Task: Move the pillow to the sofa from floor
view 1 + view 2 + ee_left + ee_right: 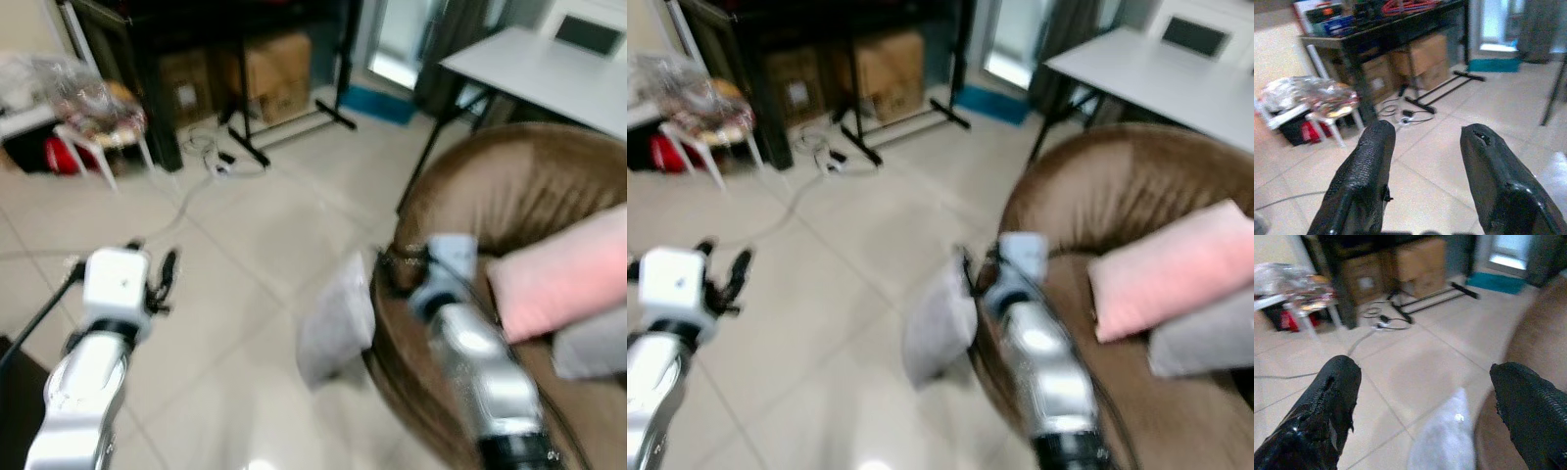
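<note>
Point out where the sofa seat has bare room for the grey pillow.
Bare brown sofa seat lies at the near end, between the right gripper and the pink pillow. The far end is crowded: pink pillow plus a grey cushion. The grey pillow leans on the floor against the sofa's outside.

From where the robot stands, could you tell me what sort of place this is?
Most likely a lived-in living room: a brown sofa with a pink pillow, a grey pillow on the tiled floor beside it, and cardboard boxes under a dark table.
</note>
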Tool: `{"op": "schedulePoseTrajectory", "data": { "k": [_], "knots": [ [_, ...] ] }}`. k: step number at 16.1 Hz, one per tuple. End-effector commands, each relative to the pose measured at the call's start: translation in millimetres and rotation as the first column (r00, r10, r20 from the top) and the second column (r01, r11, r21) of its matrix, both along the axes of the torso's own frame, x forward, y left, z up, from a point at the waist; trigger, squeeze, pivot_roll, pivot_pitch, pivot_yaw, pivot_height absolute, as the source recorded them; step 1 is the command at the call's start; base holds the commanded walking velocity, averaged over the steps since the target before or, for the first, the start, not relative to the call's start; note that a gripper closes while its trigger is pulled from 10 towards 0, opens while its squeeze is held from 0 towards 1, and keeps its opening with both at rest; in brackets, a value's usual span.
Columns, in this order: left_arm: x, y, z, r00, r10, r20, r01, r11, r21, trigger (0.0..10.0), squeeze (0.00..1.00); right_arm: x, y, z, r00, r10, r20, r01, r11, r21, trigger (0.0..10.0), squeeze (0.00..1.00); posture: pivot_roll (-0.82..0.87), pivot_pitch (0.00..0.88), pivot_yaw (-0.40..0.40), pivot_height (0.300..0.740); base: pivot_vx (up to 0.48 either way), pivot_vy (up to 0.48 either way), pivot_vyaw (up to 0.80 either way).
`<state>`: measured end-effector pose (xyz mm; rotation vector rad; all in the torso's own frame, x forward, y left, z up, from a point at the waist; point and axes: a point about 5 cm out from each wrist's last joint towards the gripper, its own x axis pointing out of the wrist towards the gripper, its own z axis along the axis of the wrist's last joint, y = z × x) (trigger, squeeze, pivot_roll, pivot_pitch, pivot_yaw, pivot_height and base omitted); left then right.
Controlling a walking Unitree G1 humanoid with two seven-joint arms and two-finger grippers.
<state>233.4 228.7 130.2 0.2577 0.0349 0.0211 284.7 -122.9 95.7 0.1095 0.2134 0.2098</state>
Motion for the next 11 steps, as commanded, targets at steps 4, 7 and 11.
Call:
{"op": "schedulePoseTrajectory", "data": {
  "k": [4,7,11],
  "knots": [
    [4.8,-10.7,4.7,0.999,-0.033,0.028,0.033,0.999,-0.004,10.0,0.00,-0.1,-16.6,-2.8,0.999,-0.039,-0.013,0.039,0.997,-0.065,10.0,0.00,0.01,0.000,-0.042,0.740,0.303,0.000,0.00],
    [5.0,-11.6,4.4,0.999,-0.039,0.026,0.039,0.999,-0.003,10.0,0.00,-0.6,-16.2,-3.2,0.999,-0.048,-0.019,0.047,0.998,-0.052,10.0,0.00,0.01,0.000,-0.044,0.740,0.301,0.000,0.00],
    [6.2,-12.2,4.4,0.999,-0.046,0.025,0.046,0.999,0.002,10.0,0.00,0.1,-16.9,-4.2,0.998,-0.053,-0.025,0.052,0.997,-0.056,10.0,0.00,0.01,0.000,-0.045,0.740,0.303,0.000,0.00]
  ]
}}
